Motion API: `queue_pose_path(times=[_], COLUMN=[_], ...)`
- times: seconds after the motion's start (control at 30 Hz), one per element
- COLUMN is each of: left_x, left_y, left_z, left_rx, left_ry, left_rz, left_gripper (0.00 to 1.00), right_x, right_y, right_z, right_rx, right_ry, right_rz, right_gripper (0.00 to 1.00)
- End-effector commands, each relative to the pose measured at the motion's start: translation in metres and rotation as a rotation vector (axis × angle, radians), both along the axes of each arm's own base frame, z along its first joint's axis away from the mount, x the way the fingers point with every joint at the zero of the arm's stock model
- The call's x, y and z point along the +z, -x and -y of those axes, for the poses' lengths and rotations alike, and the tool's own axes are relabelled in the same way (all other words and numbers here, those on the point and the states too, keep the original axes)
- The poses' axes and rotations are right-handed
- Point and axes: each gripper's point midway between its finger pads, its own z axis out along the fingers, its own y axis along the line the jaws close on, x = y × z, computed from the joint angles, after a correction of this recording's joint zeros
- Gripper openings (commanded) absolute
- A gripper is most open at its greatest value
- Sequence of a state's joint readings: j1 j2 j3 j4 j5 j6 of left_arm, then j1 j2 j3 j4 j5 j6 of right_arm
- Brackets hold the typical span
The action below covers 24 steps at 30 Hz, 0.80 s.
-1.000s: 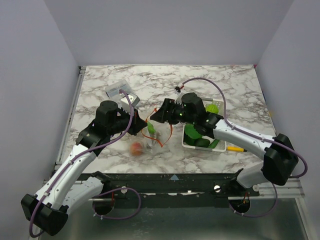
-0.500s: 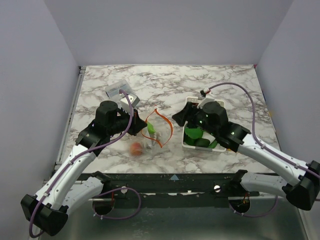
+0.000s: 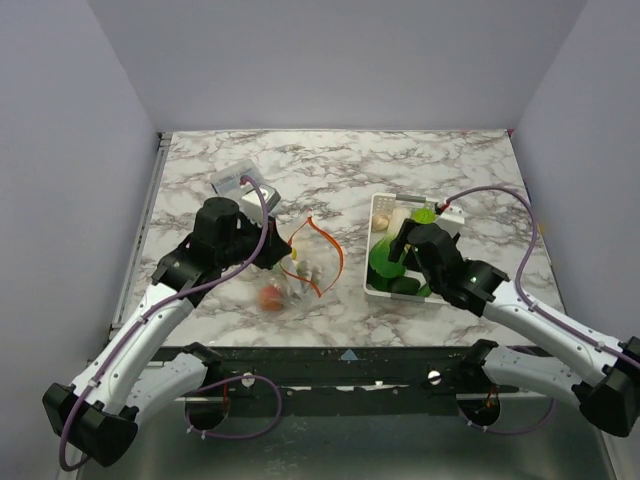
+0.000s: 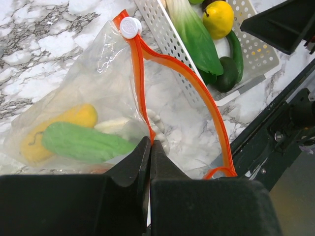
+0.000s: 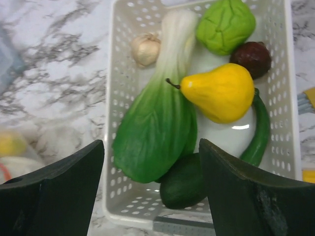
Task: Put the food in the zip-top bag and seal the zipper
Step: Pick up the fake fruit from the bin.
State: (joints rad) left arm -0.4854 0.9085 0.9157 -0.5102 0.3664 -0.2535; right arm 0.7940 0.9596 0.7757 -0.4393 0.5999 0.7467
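My left gripper (image 4: pixel 149 149) pinches zipper (image 4: pixel 139 73); right gripper (image 5: pixel 151 157) spread over basket (image 5: pixel 291 98): one pear (image 5: pixel 224 93), one bok choy (image 5: pixel 155 123), one garlic (image 5: pixel 145 49).

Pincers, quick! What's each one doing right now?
Left pincer: closed, pinching the zip-top bag at its zipper.
Right pincer: open, holding nothing, above the basket.

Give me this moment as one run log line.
left tool: shut on zipper, zip-top bag mouth open | right tool: open over basket | bagged: some food | in basket: pear, bok choy
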Motion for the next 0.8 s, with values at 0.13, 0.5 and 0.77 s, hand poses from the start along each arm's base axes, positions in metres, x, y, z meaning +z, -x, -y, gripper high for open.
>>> queue_pose_path(times=[0.13, 0.5, 0.77], left_x=[-0.012, -0.008, -0.008], left_y=[-0.006, -0.003, -0.002], left_z=[-0.013, -0.008, -0.009], left_rx=[0.054, 0.018, 0.02], left_ry=[-0.059, -0.034, -0.034], left_rz=[0.042, 0.053, 0.053], left_gripper=[0.0, 0.0, 0.0], right_x=[-0.067, -0.104, -0.11], right_y=[-0.026, -0.036, -0.048], right_z=[0.051, 0.072, 0.074], right_rx=[-0.173, -0.274, -0.291], right_ry=[-0.086, -0.157, -0.145], right_rz=[-0.181, -0.246, -0.23], right_gripper=[0.82, 0.93, 0.93])
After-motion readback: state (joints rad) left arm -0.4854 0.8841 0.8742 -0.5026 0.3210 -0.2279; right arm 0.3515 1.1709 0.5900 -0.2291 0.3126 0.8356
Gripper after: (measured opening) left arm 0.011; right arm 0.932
